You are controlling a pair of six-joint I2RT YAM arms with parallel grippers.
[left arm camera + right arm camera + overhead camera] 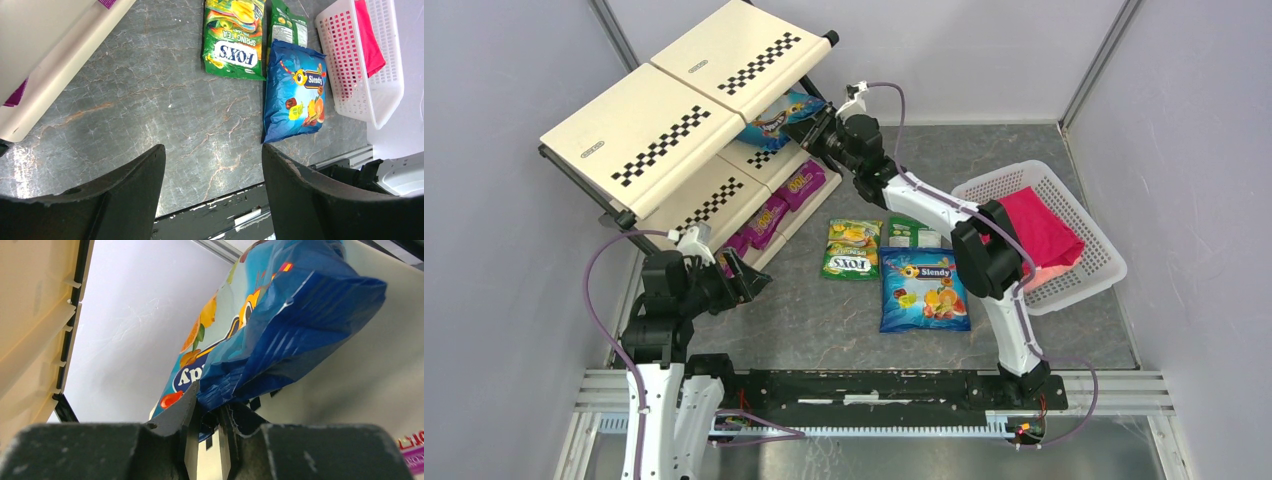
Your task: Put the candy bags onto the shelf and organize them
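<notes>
The right tool (pixel 207 410) was clenched tight on the edge of a blue candy bag (pixel 280 325), holding it up just under the top board of the shelf (pixel 664 130). Purple bags (pixel 784 200) lay on the lowest board. The left tool (pixel 214 150) was wide open and held nothing, above the worktop (pixel 150 110). A green bag (pixel 852 248) and a second blue bag (pixel 924 290) lay flat there.

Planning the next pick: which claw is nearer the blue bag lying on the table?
Left. The left claw hangs open, low, left of the blue bag. The right claw is up at the shelf, pinching a second blue bag.
</notes>
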